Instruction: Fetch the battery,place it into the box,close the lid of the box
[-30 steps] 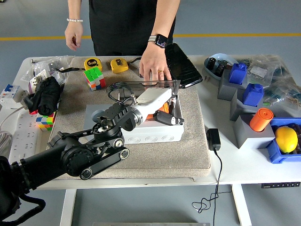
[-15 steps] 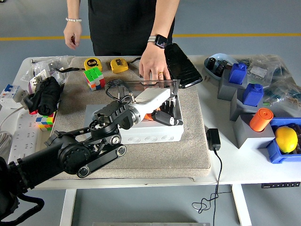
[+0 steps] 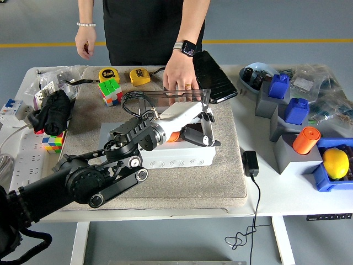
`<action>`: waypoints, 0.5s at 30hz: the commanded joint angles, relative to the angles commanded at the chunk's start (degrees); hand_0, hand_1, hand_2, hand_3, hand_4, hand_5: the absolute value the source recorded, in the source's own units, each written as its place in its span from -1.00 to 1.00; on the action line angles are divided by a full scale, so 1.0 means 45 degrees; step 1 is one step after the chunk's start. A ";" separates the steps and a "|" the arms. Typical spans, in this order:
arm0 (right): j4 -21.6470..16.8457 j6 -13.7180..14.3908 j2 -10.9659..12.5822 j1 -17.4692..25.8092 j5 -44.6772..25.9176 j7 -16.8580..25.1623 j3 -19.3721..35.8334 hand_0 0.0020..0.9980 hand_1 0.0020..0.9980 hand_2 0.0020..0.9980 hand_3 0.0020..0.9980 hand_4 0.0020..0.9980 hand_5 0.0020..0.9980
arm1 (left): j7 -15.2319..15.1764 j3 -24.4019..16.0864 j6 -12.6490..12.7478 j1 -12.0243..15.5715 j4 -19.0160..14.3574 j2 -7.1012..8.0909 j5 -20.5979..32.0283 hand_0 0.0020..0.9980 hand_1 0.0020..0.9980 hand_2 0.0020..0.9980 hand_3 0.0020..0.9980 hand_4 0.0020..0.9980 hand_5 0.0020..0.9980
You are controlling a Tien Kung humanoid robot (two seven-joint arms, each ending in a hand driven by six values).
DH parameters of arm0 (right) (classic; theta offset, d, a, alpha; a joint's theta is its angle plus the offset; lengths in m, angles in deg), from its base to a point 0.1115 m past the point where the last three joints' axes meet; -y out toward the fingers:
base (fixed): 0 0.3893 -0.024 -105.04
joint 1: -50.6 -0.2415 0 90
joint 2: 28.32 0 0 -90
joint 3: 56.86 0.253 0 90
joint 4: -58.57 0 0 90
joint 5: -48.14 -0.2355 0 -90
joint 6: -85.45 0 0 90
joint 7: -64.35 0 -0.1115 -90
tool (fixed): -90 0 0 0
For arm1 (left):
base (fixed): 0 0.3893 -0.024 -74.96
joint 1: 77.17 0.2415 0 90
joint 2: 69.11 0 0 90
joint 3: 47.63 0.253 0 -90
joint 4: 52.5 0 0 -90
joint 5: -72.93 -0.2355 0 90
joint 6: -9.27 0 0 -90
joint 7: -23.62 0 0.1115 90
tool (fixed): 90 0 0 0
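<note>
Since a second ago the left hand point(image 3: 190, 122) has lifted slightly over the box point(image 3: 175, 152), fingers spread, gripping nothing. An orange battery point(image 3: 175, 136) lies inside the box beneath it. At twelve o'clock a person's hand point(image 3: 177, 76) holds the clear lid point(image 3: 182, 97) upright. The box sits on a grey mat point(image 3: 165, 182) covering the middle of the white table point(image 3: 287, 196).

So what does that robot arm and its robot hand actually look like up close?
The left arm is glossy black, built of rounded segments with round silver-rimmed joint caps. A looped black cable sits by the wrist. The robot hand has a white shell on its back and black fingers. The right arm is out of view.
</note>
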 joint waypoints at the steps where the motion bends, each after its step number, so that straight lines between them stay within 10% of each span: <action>1: -0.0005 0.0003 -0.0001 0.0003 0.0007 0.0004 0.0008 0.43 0.35 0.36 0.29 1.00 0.14 | 0.0006 -0.0130 -0.0058 0.0073 -0.0209 0.0055 0.0217 0.26 0.31 0.28 0.23 1.00 -0.10; 8: 0.0001 -0.0005 -0.0034 0.0044 0.0005 -0.0001 0.0007 0.43 0.35 0.36 0.29 1.00 0.14 | -0.0033 -0.0861 -0.0232 0.0547 -0.1363 0.0429 0.1157 0.04 0.21 0.20 0.15 1.00 -0.05; 15: -0.0020 0.0002 -0.0013 0.0058 0.0101 -0.0003 0.0186 0.43 0.35 0.36 0.28 1.00 0.14 | 0.0345 -0.2368 -0.0305 0.1769 -0.3723 0.1681 0.1315 -0.21 0.13 0.11 0.04 1.00 -0.03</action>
